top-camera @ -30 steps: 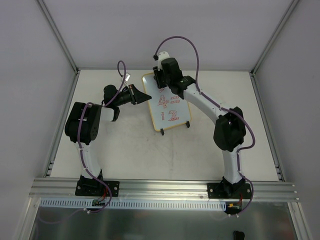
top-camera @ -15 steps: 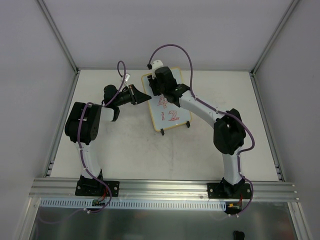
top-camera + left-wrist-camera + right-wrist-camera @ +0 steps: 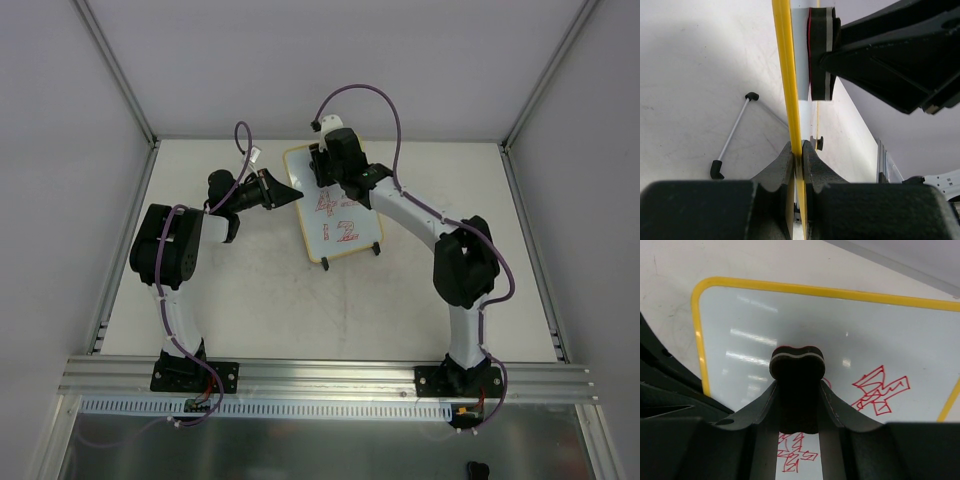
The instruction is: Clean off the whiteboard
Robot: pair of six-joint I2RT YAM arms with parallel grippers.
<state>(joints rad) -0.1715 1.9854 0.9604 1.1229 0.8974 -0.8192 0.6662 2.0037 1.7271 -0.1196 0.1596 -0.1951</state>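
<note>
The whiteboard [image 3: 332, 215], scrawled with red marks, sits at the far middle of the table [image 3: 240, 300], its yellow frame pinched on the left edge by the left gripper [image 3: 796, 150]. The right gripper [image 3: 797, 400] clamps a black eraser [image 3: 797, 362] at the board's upper face.

Small whiteboard [image 3: 330, 228], thin yellow frame, rounded corners, red handwritten marks, black clip feet, far-centre desk [image 3: 250, 290].
</note>
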